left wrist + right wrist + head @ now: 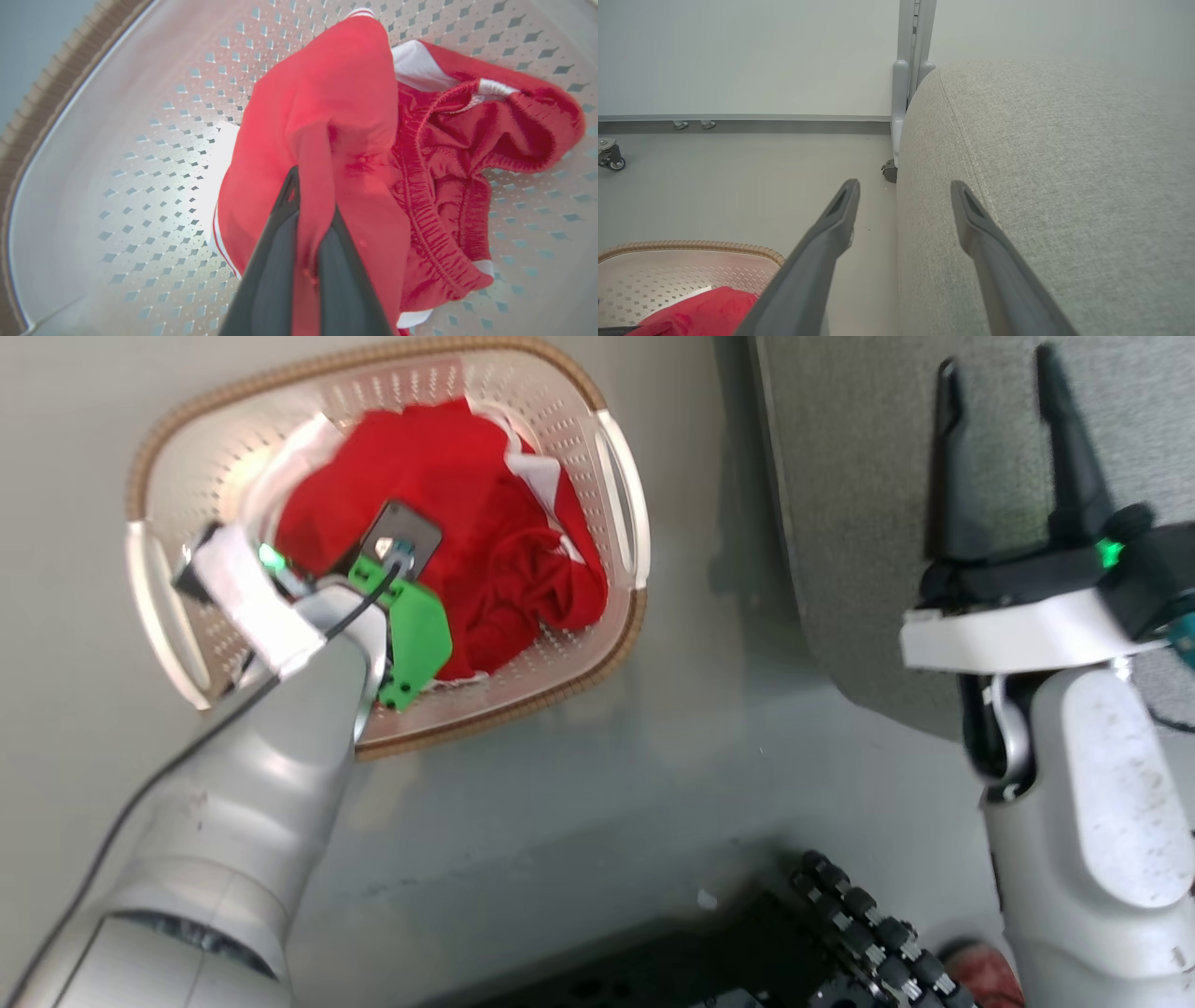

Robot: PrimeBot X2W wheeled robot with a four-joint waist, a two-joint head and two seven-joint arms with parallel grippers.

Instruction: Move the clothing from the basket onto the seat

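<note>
Clothing [485,513] heaped inside basket [560,420]. Left gripper [313,196] down in basket, fingers clamped on a red fold. Right gripper [997,364] outside basket, over seat [859,476], fingers apart.

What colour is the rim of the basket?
Brown, woven-looking; the basket rim shows best in the head view.

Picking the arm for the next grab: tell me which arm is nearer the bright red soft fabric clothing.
Left. The left arm reaches into the off-white perforated plastic basket, jaws shut on the clothing; the right arm is off by the grey fabric seat, jaws open.
</note>
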